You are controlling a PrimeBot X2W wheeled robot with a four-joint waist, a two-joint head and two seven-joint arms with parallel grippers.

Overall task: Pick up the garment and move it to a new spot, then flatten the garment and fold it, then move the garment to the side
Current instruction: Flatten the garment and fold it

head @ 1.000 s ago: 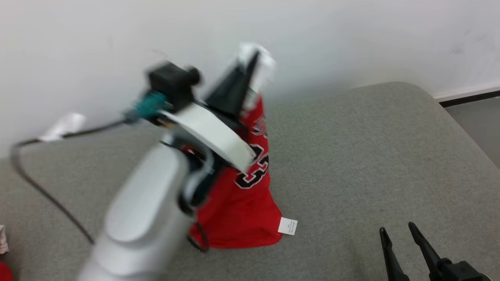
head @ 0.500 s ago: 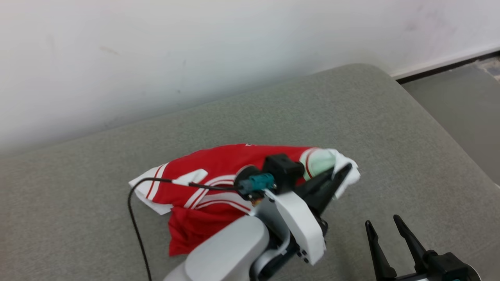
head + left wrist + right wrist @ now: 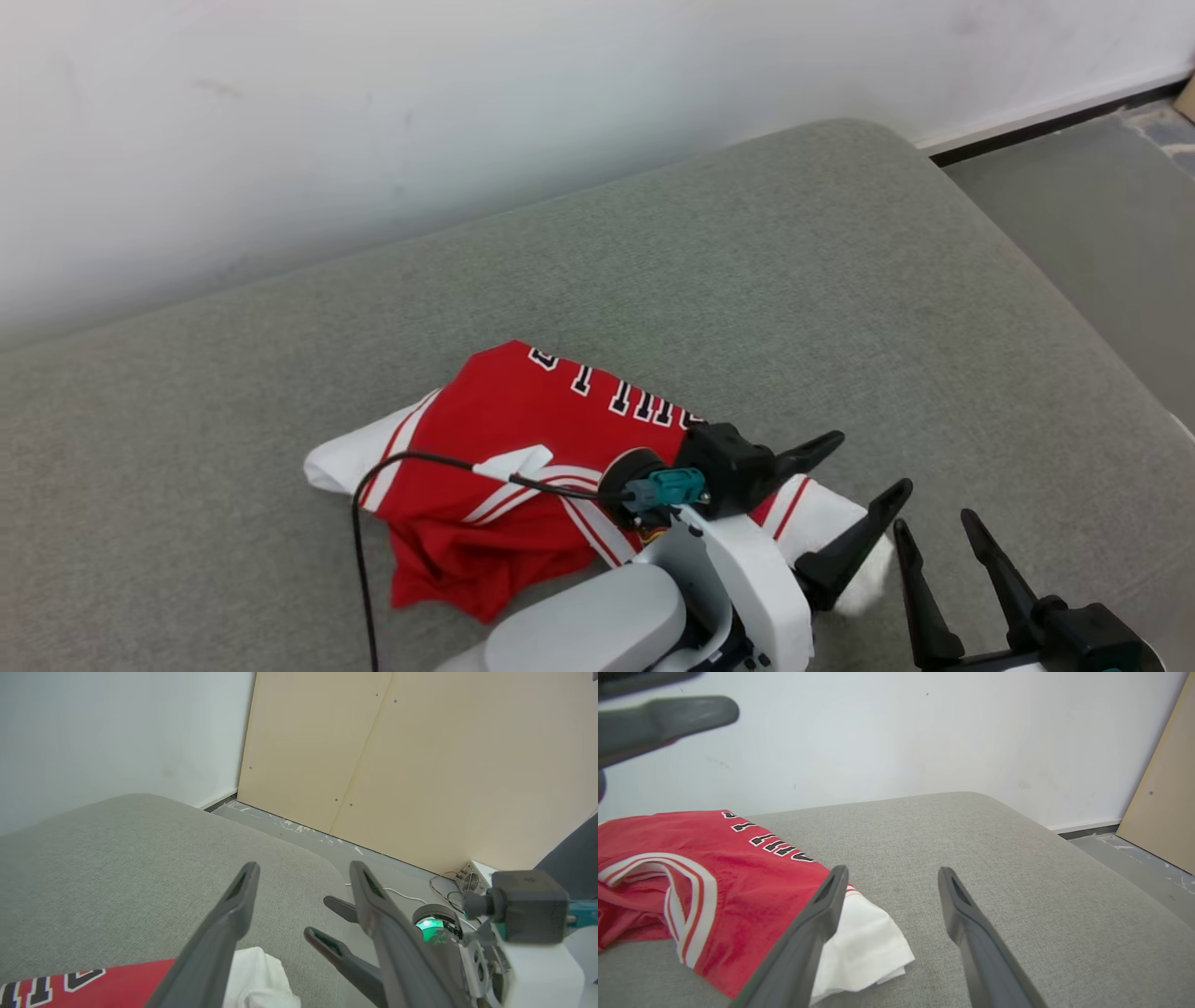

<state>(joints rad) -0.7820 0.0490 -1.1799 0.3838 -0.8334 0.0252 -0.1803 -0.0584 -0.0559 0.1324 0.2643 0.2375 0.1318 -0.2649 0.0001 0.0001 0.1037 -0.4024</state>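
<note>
On a grey padded bench (image 3: 747, 280), a crumpled red jersey (image 3: 523, 411) with white trim.
Its black, white-edged lettering is too folded to read. Left gripper (image 3: 870, 462) spread apart over the white sleeve; right gripper (image 3: 935, 523) apart beside it, empty.

The left tool (image 3: 873, 462) sits at the end of a pale forearm (image 3: 583, 621) rising from the lower edge, its two dark fingers spread wide and pointing right. Just beside it, the right tool (image 3: 934, 523) points upward, fingers parted.
</note>
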